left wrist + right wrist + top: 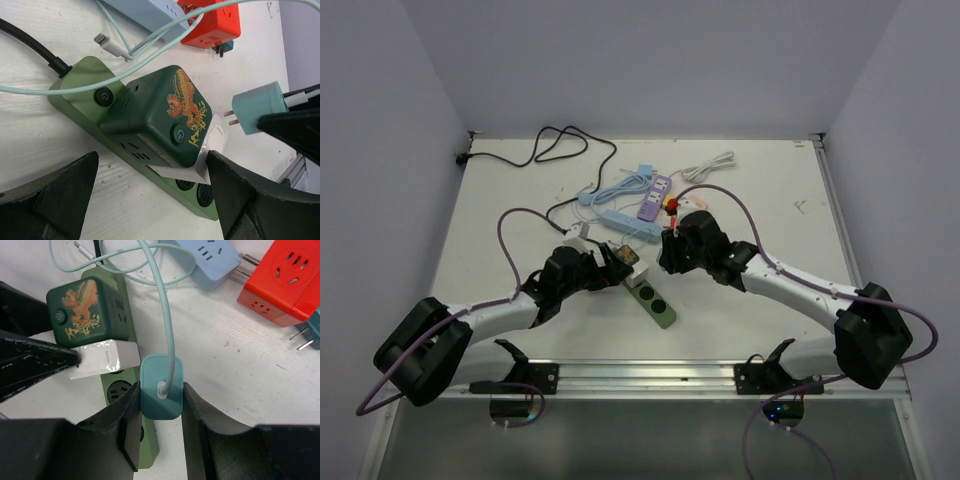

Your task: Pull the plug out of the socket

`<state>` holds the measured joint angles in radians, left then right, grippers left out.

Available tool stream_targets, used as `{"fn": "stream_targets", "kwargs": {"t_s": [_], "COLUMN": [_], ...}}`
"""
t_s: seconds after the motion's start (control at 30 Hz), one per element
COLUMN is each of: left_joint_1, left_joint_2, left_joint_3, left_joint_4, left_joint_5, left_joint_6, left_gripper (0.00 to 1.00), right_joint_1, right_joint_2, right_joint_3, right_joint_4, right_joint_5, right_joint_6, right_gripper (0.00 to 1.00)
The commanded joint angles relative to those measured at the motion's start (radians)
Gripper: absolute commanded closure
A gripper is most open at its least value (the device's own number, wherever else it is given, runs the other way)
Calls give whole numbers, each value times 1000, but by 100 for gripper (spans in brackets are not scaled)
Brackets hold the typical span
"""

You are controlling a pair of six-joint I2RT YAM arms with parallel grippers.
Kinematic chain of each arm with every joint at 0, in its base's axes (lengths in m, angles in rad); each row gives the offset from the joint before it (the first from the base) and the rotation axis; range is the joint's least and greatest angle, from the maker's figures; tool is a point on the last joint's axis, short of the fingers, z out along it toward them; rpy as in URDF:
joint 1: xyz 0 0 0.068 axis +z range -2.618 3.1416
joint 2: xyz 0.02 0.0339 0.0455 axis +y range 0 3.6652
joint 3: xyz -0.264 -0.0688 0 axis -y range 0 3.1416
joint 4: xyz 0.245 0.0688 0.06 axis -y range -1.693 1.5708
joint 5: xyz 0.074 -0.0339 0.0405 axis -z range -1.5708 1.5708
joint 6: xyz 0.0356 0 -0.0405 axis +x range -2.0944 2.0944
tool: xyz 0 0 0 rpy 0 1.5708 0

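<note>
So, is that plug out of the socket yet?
Nearly done, it seems. The teal plug is out of the green power strip, prongs bare. The right fingers clamp it; the left fingers straddle the strip's dark cube. Remaining: probably just setting the plug down.

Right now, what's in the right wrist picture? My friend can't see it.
The right hand pinches a teal plug by its sides, its pale cable curving away. Beside it lies a green power strip carrying a dark green cube with a dragon.
</note>
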<state>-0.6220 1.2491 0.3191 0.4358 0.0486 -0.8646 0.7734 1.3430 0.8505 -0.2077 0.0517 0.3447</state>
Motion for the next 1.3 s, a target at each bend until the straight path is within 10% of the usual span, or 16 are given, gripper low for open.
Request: {"fn": "stream_targets", "kwargs": {"t_s": [0.0,0.7,0.97,1.27], "left_joint_1": [8,7,8,7], "left_joint_2": [16,-148,-169,-206], "left_joint_3": [14,232,255,330], "left_joint_4": [-298,-431,-476,-586], "left_joint_5": [-108,-53,-7,-44], "left_joint_6": [113,262,305,371], "left_gripper": [8,2,2,2], "right_joint_1": [-66,-223,-255,-263], "right_joint_2": [-7,314,309,151], "right_joint_3": [42,162,154,131], "right_joint_4": [45,139,113,16], "right_joint_5": [-125,-395,-406,-293], "right_joint_6": [-3,71,71,-3], "right_gripper": [70,60,38,36]}}
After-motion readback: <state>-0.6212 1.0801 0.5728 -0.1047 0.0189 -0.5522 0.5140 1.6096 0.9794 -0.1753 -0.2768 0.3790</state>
